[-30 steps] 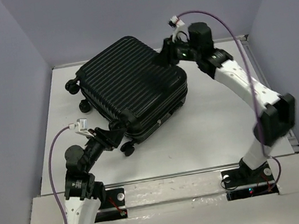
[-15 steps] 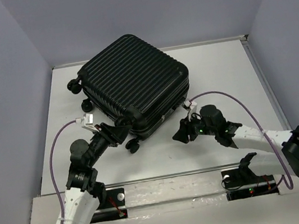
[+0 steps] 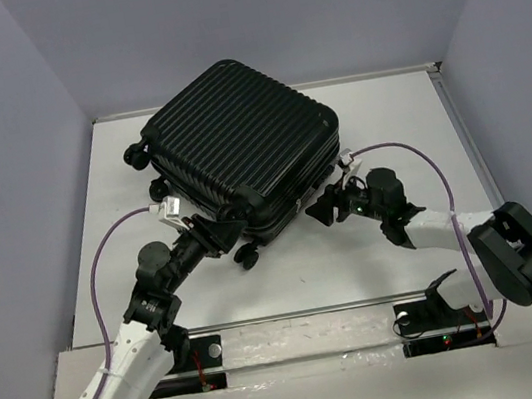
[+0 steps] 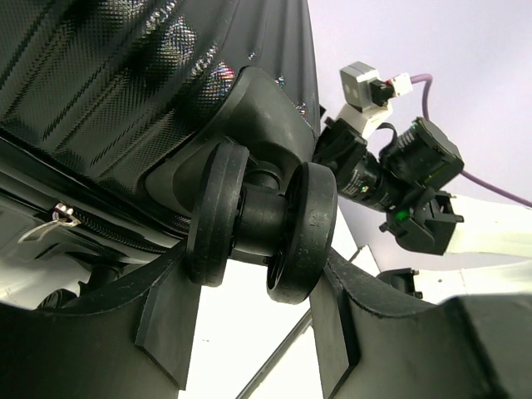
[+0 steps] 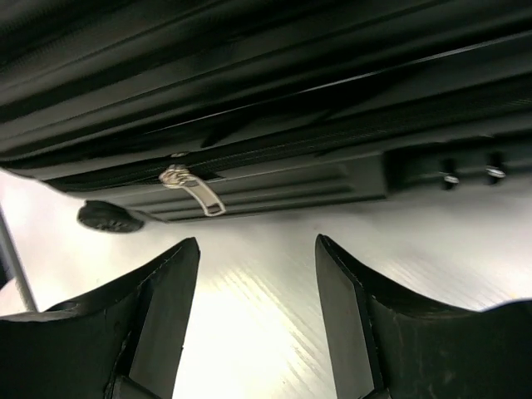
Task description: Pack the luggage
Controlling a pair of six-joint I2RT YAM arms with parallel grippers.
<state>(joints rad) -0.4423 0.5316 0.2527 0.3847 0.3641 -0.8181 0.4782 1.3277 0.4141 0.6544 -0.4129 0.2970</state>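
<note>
The luggage is a black ribbed hard-shell suitcase lying closed and flat on the white table. My left gripper is at its near corner, shut on the double wheel, with one finger against each outer disc. My right gripper hovers low over the table beside the luggage's near right side, open and with nothing between its fingers. In the right wrist view a silver zipper pull hangs from the closed zip just ahead of the left finger. The left wrist view also shows the right arm's wrist.
Two more wheels stick out at the luggage's far left corner. Purple walls close in the table at the left, back and right. A metal rail runs along the near edge between the arm bases.
My right arm swung from the luggage's far right corner down to its near right side, and its jaws opened wider. The luggage shifted a little away and rightward with my left gripper on the wheel.
</note>
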